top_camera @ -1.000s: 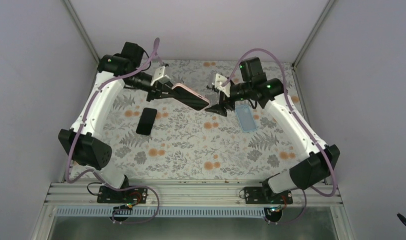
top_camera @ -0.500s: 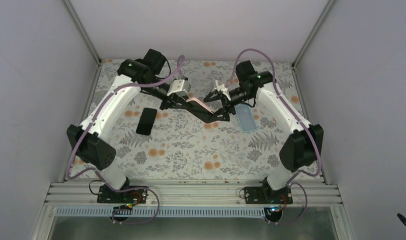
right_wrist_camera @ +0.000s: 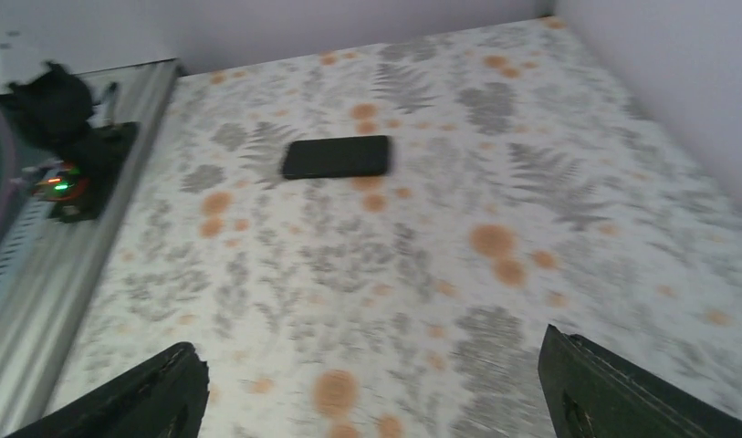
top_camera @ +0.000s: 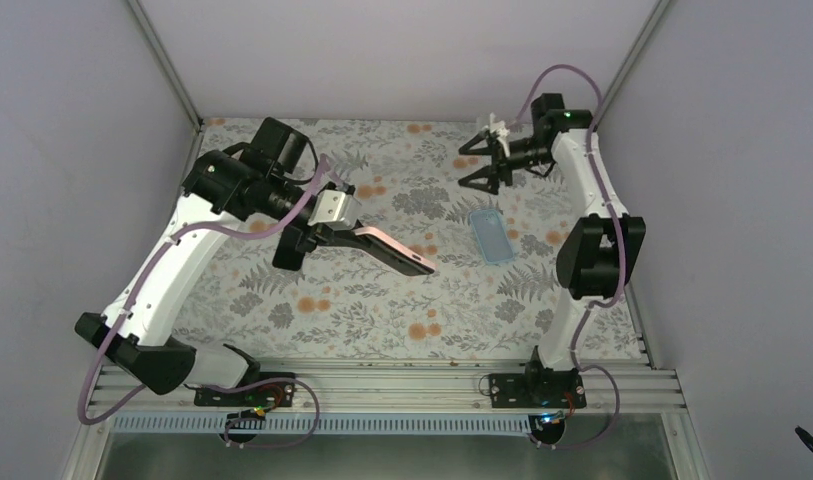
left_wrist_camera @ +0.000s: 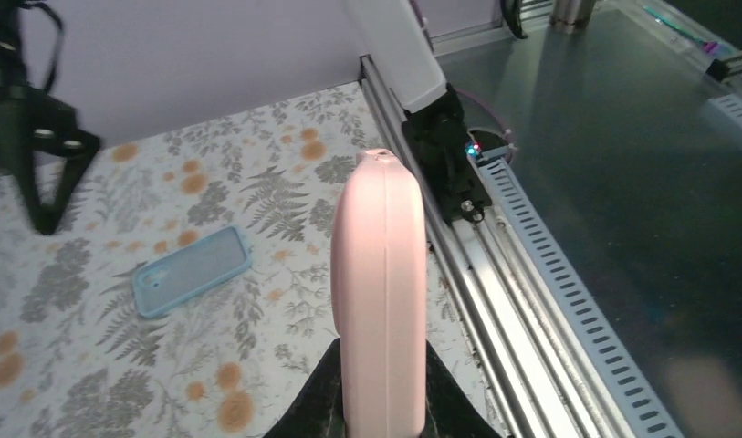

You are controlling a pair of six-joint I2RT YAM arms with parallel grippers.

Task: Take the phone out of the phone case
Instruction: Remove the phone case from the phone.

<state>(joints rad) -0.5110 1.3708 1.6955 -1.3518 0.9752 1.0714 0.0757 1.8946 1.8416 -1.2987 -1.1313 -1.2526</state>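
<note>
"What is changing?"

"The right gripper [top_camera: 470, 165] is backing off beyond the blue case [top_camera: 492, 237], jaws spread wide and carrying nothing."

"And the left gripper [top_camera: 340, 236]?"

"It is clamping the pink phone case [top_camera: 387, 248] in the air, left of the blue case. The phone is seemingly staying inside, so extraction is pending."

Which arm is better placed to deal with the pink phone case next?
Left, probably. The left gripper is shut on the pink phone case, holding it above the table. The right gripper is open, empty and off at the far right corner, well apart from it.
</note>
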